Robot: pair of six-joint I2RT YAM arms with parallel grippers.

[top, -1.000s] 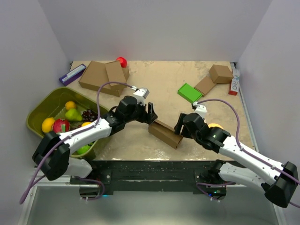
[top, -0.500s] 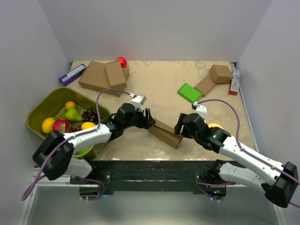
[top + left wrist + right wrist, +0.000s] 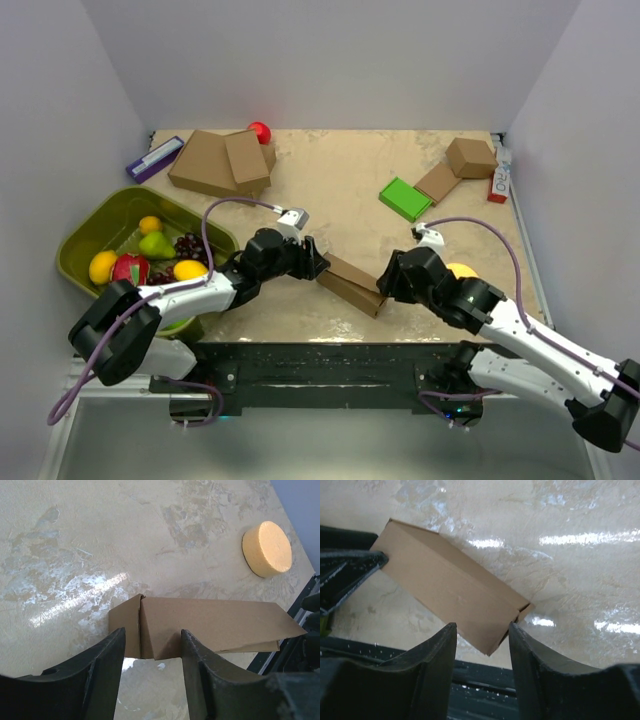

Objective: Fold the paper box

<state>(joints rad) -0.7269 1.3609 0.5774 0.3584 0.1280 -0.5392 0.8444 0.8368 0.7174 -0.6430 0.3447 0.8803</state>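
At the far left, a purple box [image 3: 154,158] lies by the wall. Near of it sits a green bin [image 3: 82,227] holding fruit. Two stacked brown boxes [image 3: 215,161] rest at the far left of the table [image 3: 340,175], with a red ball [image 3: 259,131] just beyond them.

The left gripper [image 3: 318,262] reaches in from the left to the left end of the paper box [image 3: 350,282], which lies on the near middle of the table, slanting from far left to near right. In the left wrist view this gripper [image 3: 152,640] has its fingers apart, with the folded end of the paper box [image 3: 210,625] showing in the gap between them. Whether they press on the cardboard cannot be told.

The right gripper [image 3: 382,285] meets the box's right end. In the right wrist view its fingers [image 3: 481,630] are apart and the corner of the paper box [image 3: 445,587] sits between them, with bare table showing beside it.

A yellow disc [image 3: 266,548] lies just right of the right gripper. Farther off are a green block [image 3: 405,197], then two more brown boxes [image 3: 455,168] and a red and white item [image 3: 498,182] at the far right.
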